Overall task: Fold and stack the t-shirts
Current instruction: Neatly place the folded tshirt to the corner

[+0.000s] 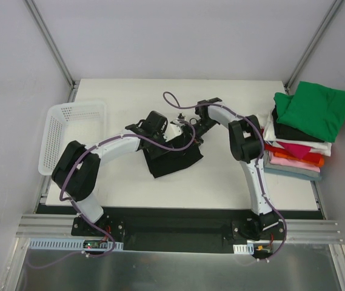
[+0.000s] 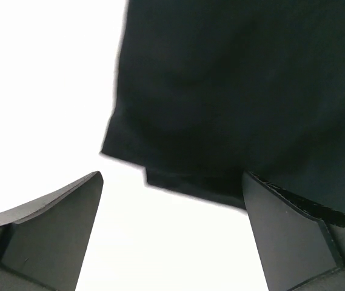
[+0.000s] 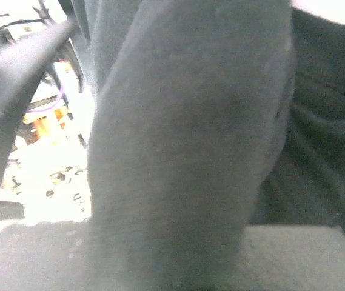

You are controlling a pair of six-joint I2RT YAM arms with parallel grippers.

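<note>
Top external view: black t-shirt (image 1: 173, 159) bunched mid-tabletop (image 1: 221, 188), well apart from folded stack (image 1: 299, 133) at right edge. Right tool (image 1: 191, 130) pinching a fold at the cloth's far edge. Left tool (image 2: 172, 176) spread wide just beside it, hem corner straight ahead. Cloth's long axis roughly left-right. Likely next: left clamps the hem.

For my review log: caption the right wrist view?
Right gripper shut on a fold of the black t-shirt, cloth filling most of the frame.

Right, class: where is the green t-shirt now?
In the top view, the green t-shirt tops the stack of folded shirts at the right edge of the table.
</note>
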